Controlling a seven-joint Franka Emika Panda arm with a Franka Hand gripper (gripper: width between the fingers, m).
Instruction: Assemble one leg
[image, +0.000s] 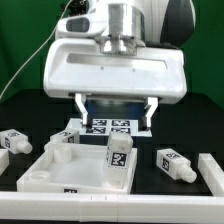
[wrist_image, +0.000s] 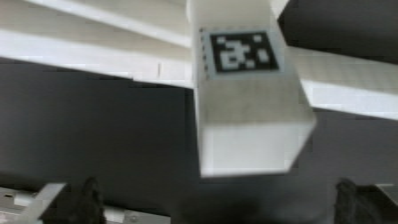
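One white leg (image: 118, 158) with a black-and-white tag stands about upright on the large white square panel (image: 60, 172), near its side at the exterior view's right. In the wrist view this leg (wrist_image: 249, 100) fills the middle, tag face showing. My gripper (image: 115, 106) hangs above the leg and apart from it, open and empty. Its fingers (image: 80, 104) are spread wide. In the wrist view the gripper (wrist_image: 217, 205) shows only its two dark fingertips (wrist_image: 71, 200) at the corners, with the leg's near end between and beyond them.
Other loose legs lie on the black table: one at the exterior view's left (image: 15, 140), one at the right (image: 175, 163), one by the panel's far corner (image: 58, 146). The marker board (image: 108, 126) lies behind the panel. A white part (image: 212, 172) sits at the right edge.
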